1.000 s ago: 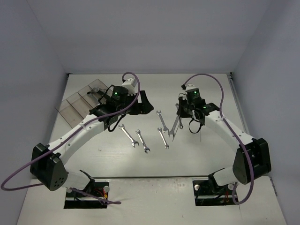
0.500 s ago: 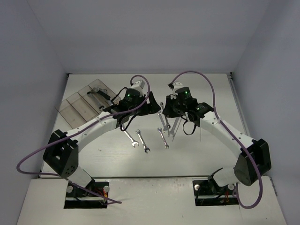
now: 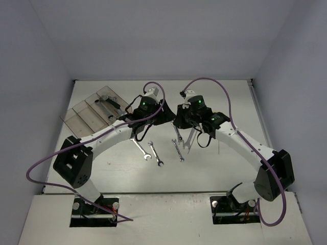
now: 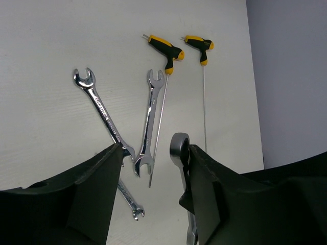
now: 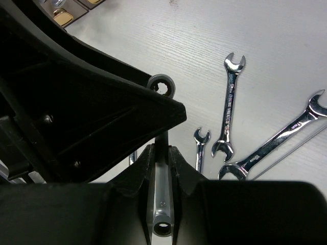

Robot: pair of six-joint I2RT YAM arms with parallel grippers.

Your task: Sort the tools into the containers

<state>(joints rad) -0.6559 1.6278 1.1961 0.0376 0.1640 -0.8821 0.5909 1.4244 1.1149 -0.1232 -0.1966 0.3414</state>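
Lying nearest on the white counter point(image 3: 230, 168) are loose silver open-ended wrenches point(image 3: 155, 153). Beyond, the right fingers point(image 5: 139, 173) clamp a silver ring-ended wrench point(image 5: 162, 199), its ring between the wide-set left fingers point(image 4: 97, 189). The four clear smoky plastic bins point(image 3: 84, 115) stand far left.

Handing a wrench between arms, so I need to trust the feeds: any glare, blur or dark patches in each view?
Top external: soft even light, faint shadows, no glare. Left wrist: wrenches on the table crisp with bright chrome highlights; the left gripper's fingers nearly black. Right wrist: held wrench shadowed mid-shaft; left gripper a dark mass with little detail.
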